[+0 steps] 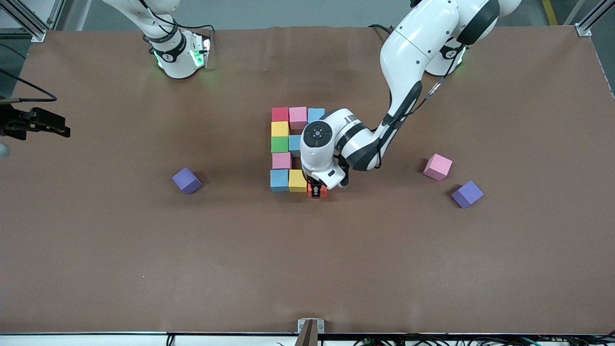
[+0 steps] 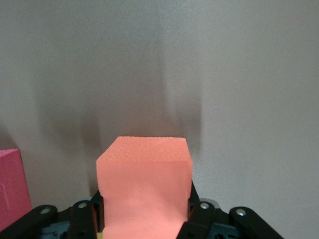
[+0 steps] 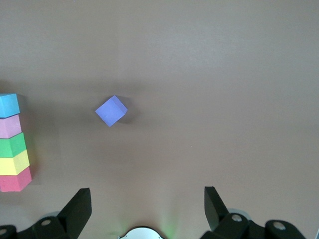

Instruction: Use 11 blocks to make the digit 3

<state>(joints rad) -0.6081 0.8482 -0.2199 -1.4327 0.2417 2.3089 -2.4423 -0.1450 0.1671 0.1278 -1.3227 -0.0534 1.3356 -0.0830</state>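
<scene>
The blocks form a multicoloured figure at the table's middle: red [image 1: 280,114], pink [image 1: 298,117] and light blue [image 1: 315,114] in the farthest row, then yellow [image 1: 280,129], green [image 1: 279,144], a partly hidden light blue [image 1: 293,142], pink [image 1: 281,160], and light blue [image 1: 279,179] with yellow [image 1: 297,180] in the nearest row. My left gripper [image 1: 316,191] is shut on the orange block [image 2: 144,184], right beside that yellow block. My right gripper [image 3: 148,209] is open and empty, waiting high up near its base.
A loose pink cube [image 1: 437,166] and a purple cube [image 1: 467,193] lie toward the left arm's end. Another purple cube [image 1: 186,180] [image 3: 111,110] lies toward the right arm's end. The left arm's wrist covers part of the figure's middle.
</scene>
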